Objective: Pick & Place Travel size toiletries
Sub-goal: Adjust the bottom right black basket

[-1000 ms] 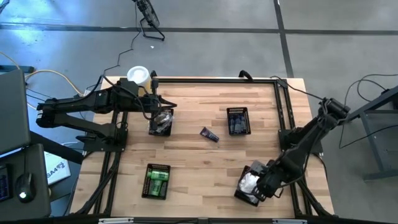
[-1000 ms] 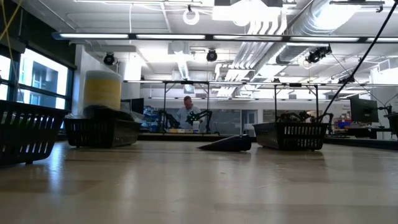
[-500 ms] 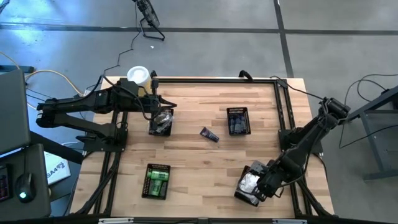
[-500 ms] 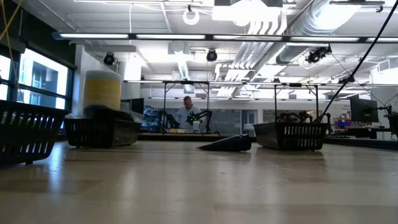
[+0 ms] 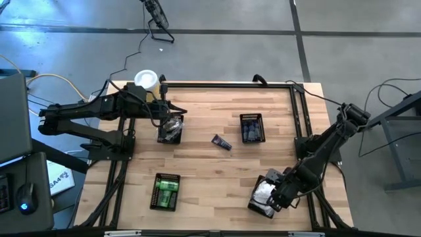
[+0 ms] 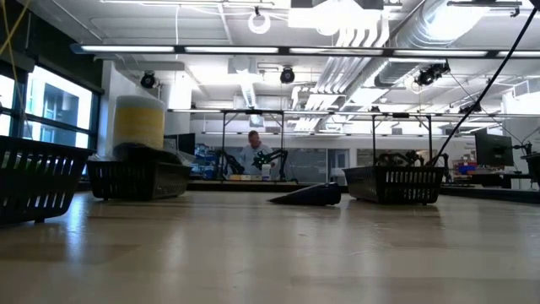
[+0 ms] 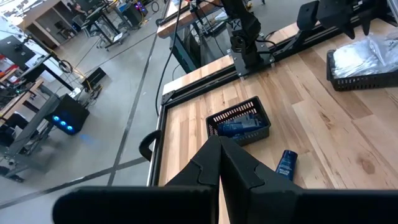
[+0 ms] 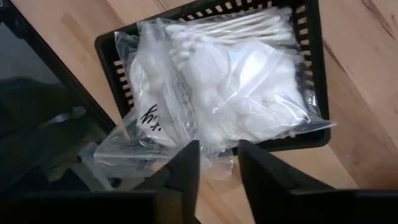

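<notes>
Right gripper (image 8: 214, 165), poised over the near-right basket (image 8: 311, 74), has just parted its fingers slightly, leaving the white packets (image 8: 217, 81) lying in that basket, which suggests a finished drop-off, while one dark blue tube (image 5: 221, 142) waits mid-table.

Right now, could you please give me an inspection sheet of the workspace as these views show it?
Surface: wooden table, bare between the baskets.
Job's things: one dark blue tube lies loose mid-table; more blue tubes in the far basket; green bottles in the near-left basket; white packets in the near-right basket; silvery-clear packets in the far-left basket.
Clutter: yellow canister with white lid at the far-left corner.
Grippers: left gripper shut, empty, above the far-left basket; right gripper slightly open over the white packets.
Cables: several on the floor.
Surroundings: a person far behind.
</notes>
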